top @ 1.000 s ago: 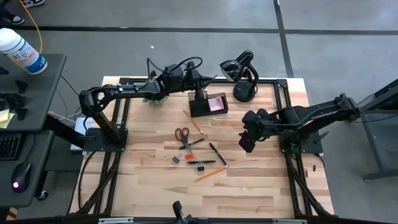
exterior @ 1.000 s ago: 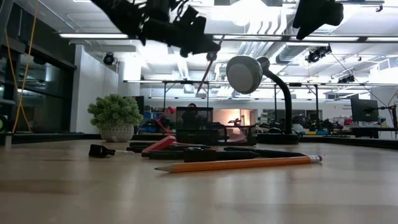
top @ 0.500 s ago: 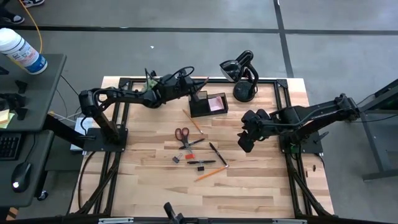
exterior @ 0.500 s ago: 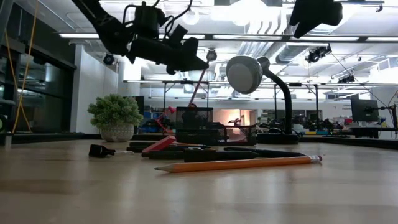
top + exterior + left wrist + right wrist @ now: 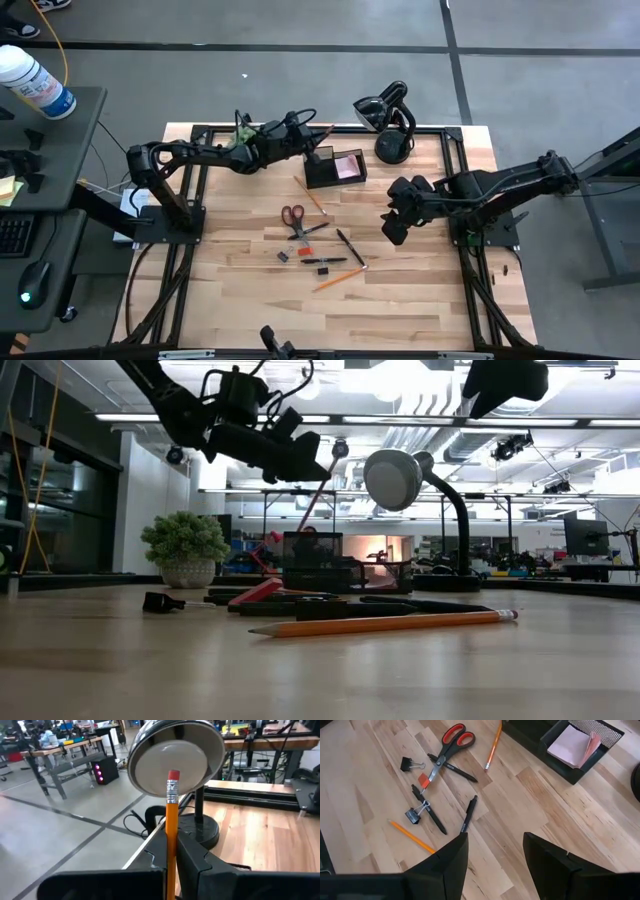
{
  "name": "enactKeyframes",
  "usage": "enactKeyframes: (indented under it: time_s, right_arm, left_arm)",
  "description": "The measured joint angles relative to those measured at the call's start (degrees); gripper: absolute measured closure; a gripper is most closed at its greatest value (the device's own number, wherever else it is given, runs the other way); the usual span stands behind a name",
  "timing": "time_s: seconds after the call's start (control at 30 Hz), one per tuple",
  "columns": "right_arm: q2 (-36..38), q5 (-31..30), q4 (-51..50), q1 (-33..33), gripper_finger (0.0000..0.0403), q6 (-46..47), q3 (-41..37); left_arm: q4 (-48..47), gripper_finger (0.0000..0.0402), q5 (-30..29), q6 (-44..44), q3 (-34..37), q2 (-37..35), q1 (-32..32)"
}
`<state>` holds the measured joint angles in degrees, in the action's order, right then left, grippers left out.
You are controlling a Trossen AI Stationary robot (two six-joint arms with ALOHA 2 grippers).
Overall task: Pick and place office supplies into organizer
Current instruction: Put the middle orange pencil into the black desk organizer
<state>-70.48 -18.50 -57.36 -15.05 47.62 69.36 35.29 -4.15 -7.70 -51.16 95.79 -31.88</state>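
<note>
My left gripper [image 5: 306, 140] hovers by the far edge, just left of the black organizer [image 5: 335, 170], shut on an orange pencil [image 5: 318, 490]. A pink sticky pad [image 5: 348, 165] lies inside the organizer. Red-handled scissors [image 5: 293, 216], two more orange pencils [image 5: 312, 195] [image 5: 337, 278], black pens [image 5: 350, 247] and binder clips [image 5: 415, 815] lie flat mid-table. My right gripper [image 5: 495, 855] is open and holds nothing, raised above the table to the right of these supplies [image 5: 392, 230]. My left gripper pinches the pencil's shaft [image 5: 170, 847] between its two fingers, which lie across it. The eraser end [image 5: 173, 776] sticks up past the fingers. The pencil is lifted clear and slants down toward the organizer's tall compartment [image 5: 310, 545]; whether its lower end touches the rim cannot be told.
A black curved-neck desk lamp [image 5: 390, 118] stands at the far edge, right of the organizer and close to the held pencil. A spiky green plant [image 5: 185, 545] sits by the far left, under my left arm. Bare wood lies along the near edge.
My left gripper has drawn back toward the table's left and come down, tipping the pencil to a stronger slant. The pencil's lower end has dropped to just above the organizer. My right gripper has kept still.
</note>
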Motion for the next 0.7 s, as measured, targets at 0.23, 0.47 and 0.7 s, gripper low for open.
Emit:
enactKeyframes:
  time_s: [0.23, 0.47, 0.7]
  right_arm:
    - [0.0, 0.0, -0.03, 0.0, 0.0219, -0.06, 0.0]
    - [0.0, 0.0, 0.01, 0.02, 0.0219, -0.09, 0.0]
    - [0.0, 0.0, 0.19, 0.02, 0.0219, -0.09, 0.0]
  left_arm:
    - [-2.5, 0.0401, -1.11, 0.58, -0.02, 0.0, 0.02]
    - [0.05, 0.0401, -2.94, 2.16, -0.2, 2.66, 0.55]
    - [4.12, 0.0401, -2.33, 3.47, -0.09, 6.53, 1.38]
